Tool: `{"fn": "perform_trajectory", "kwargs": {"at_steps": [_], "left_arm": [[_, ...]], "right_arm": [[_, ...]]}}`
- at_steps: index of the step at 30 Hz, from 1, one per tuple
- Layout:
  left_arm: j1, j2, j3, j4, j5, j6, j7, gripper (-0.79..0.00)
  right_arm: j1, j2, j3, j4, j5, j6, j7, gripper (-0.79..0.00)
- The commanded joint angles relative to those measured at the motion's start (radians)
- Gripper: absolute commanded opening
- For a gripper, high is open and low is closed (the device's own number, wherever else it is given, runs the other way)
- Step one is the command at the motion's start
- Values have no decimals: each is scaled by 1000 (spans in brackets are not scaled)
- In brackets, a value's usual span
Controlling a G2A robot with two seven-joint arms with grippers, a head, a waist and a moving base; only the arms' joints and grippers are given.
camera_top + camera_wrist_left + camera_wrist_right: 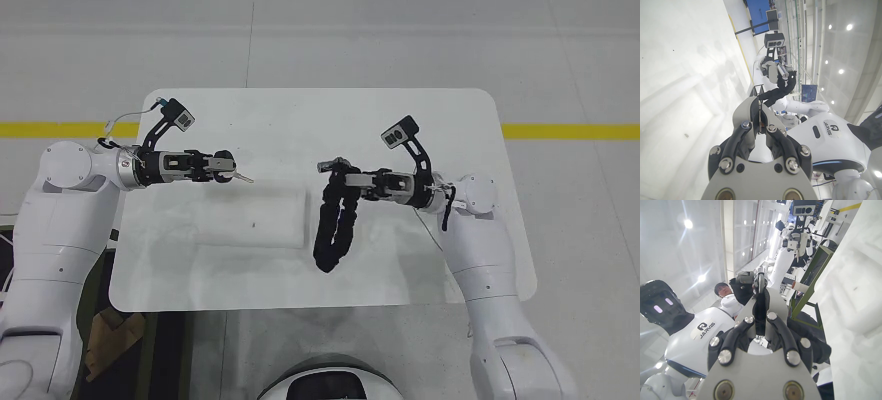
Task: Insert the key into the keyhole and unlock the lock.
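Logged left tool (759, 103) pinched shut on key (243, 178), blade held over white counter (450, 130) and aimed at the lock. Noted lock (780, 91) farther off, well apart from key, keyhole (785, 75) facing it. Recorded right tool (761, 296) clamped on black cable beside metal cylinder, remaining cable drooping in a loop.
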Motion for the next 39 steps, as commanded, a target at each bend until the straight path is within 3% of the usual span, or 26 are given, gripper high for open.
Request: {"fn": "perform_trajectory", "kwargs": {"at_steps": [1, 3, 4, 8, 11, 17, 27, 31, 39], "left_arm": [[0, 0, 0, 0, 0, 0, 0, -785], [0, 0, 0, 0, 0, 0, 0, -785], [37, 1, -10, -22, -12, -9, 32, -785], [201, 1, -93, -204, -22, -171, 267, -785], [294, -15, -85, -281, -8, -279, 425, -785], [366, -40, -55, -362, 115, -357, 590, -785], [379, -48, -55, -371, 94, -331, 605, -785], [445, -51, -81, -433, 150, -240, 698, -785], [462, -59, -85, -476, 189, -128, 671, -785]], "right_arm": [[0, 0, 0, 0, 0, 0, 0, -785], [0, 0, 0, 0, 0, 0, 0, -785], [-23, 1, 1, -9, 2, -2, -8, -785], [-166, 14, 6, -200, -100, 2, -155, -785], [-194, 15, -24, -245, -166, 16, -271, -785], [-198, 20, -61, -274, -188, 13, -307, -785], [-222, 25, -58, -299, -210, -14, -325, -785], [-286, 36, -59, -413, -345, 11, -425, -785], [-309, 50, -79, -469, -430, -10, -467, -785]]}}
